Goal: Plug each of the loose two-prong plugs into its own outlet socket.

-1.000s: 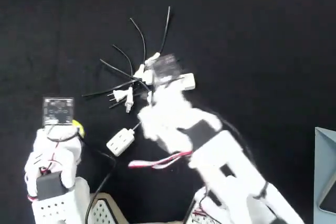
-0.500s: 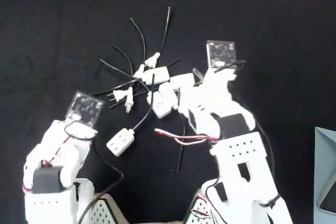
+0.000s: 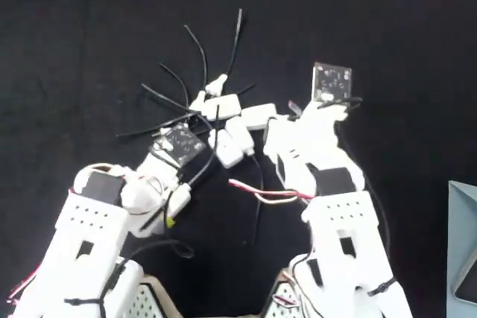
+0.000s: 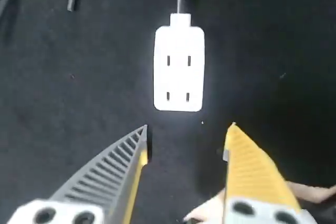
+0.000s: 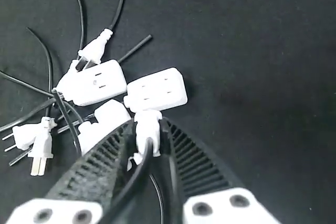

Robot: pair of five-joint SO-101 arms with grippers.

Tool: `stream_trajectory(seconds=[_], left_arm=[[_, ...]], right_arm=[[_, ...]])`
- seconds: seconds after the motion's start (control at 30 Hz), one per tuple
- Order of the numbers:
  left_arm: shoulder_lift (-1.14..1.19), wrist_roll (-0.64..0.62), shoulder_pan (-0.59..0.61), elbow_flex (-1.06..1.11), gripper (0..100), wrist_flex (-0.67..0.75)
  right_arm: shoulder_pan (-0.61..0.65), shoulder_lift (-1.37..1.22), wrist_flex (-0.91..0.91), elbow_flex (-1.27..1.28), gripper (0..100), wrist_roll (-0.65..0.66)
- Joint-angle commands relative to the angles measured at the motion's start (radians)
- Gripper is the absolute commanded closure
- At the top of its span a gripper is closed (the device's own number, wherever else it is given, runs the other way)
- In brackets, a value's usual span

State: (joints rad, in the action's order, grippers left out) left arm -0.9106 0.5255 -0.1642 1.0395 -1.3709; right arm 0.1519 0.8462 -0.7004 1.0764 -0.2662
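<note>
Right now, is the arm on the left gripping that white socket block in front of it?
No, the left gripper is open, and the socket block lies apart from it on the black cloth, ahead of it.

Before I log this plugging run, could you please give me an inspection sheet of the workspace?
Surface: black cloth, lying flat.
Job's things: lone outlet block set apart; clustered outlet blocks; loose plug beside them.
Clutter: nothing seen.
Grippers: left end effector open, the lone outlet block just ahead of it; right end effector shut on a white plug near the cluster.
Cables: black cords fan out on the cluster's far side.
Surroundings: grey-blue object at the high view's right edge.
</note>
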Motion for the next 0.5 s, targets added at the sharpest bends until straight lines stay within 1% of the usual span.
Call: stream_trajectory(seconds=[0.0, 0.13, 0.3, 0.37, 0.47], left_arm=[[0.064, -0.025, -0.013, 0.001, 75, 0.120], [0.181, -0.064, -0.015, 0.035, 76, 0.255], [0.333, -0.066, -0.018, 0.025, 76, 0.331], [0.379, -0.066, -0.018, 0.024, 79, 0.362], [0.437, -0.066, -0.024, 0.021, 88, 0.410]], right_arm=[[-0.008, 0.024, 0.018, -0.007, 98.6, -0.012], [-0.008, 0.024, 0.018, -0.005, 98.6, -0.012], [-0.006, 0.024, 0.015, -0.004, 98.6, -0.012], [-0.006, 0.024, 0.015, -0.004, 98.6, -0.012], [-0.006, 0.024, 0.015, -0.004, 98.6, -0.012]])
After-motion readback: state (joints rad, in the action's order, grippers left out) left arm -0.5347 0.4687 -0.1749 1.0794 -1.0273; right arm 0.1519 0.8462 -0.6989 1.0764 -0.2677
